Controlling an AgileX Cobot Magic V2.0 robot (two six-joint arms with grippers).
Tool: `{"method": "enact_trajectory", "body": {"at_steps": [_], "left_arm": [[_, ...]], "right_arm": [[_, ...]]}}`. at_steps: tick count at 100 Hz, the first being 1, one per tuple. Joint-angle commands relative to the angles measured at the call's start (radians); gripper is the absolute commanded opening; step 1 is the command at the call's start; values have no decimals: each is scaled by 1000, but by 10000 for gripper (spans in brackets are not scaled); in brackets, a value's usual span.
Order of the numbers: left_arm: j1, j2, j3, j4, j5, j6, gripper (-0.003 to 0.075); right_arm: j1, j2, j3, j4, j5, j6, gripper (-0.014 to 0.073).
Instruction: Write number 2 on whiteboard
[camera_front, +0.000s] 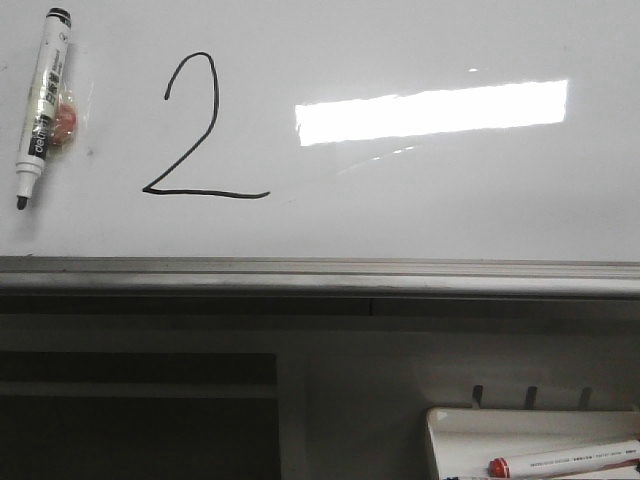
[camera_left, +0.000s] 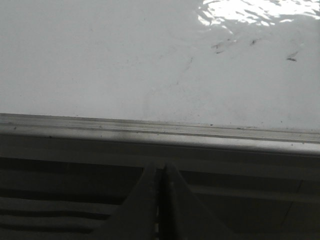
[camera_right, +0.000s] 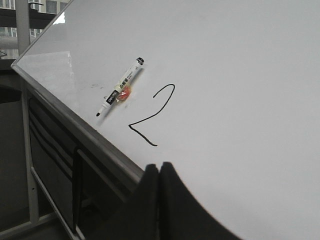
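- Nearest in the front view, at about five o'clock, a small white tray (camera_front: 450, 440) sits below the board with a red-capped marker (camera_front: 565, 460) lying in it; neither arm shows in this view.
- The left gripper (camera_left: 161, 200) appears in its own wrist view with the two fingers pressed together and nothing between them, so it is clenched and empty. It hangs below the grey bottom rail (camera_left: 160, 131), apart from the board.
- The right gripper (camera_right: 160, 200) is likewise clenched on nothing, fingers touching, low before the rail and clear of the writing surface.
- Farther off, the whiteboard (camera_front: 450, 200) fills the upper front view. The number 2 (camera_front: 200, 130) stands at about ten o'clock from the view's centre, complete: curved top, diagonal, flat base line.
- Just beside the digit, at nine o'clock of it, a black marker (camera_front: 42, 105) clings to the board, uncapped tip pointing down, with a small orange-red blob (camera_front: 66, 120) touching its side.
- Judgement: the writing step looks done and the marker parked; both arms seem withdrawn. The next move likely calls for little more than holding clear of the board, so the fresh ink is not smeared.
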Motion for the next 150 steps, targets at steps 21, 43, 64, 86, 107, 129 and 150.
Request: {"method": "enact_trajectory", "body": {"at_steps": [21,43,64,86,107,129,150], "left_arm": [[3,-28,12,-7,-64,-2,-20],[3,-28,12,-7,-64,-2,-20],[3,-28,12,-7,-64,-2,-20],[3,-28,12,-7,-64,-2,-20],[3,-28,12,-7,-64,-2,-20],[3,-28,12,-7,-64,-2,-20],[3,-28,12,-7,-64,-2,-20]], "right_arm": [[-4,10,-27,1,-81,-2,-57],[-4,10,-27,1,-81,-2,-57],[-4,10,-27,1,-81,-2,-57],[-4,10,-27,1,-95,-2,-57],[-20,10,-27,-130,-167,104,-57],[-162,10,-27,-312,-174,299,-57],[-397,10,-27,-312,-162,299,-57]]}}
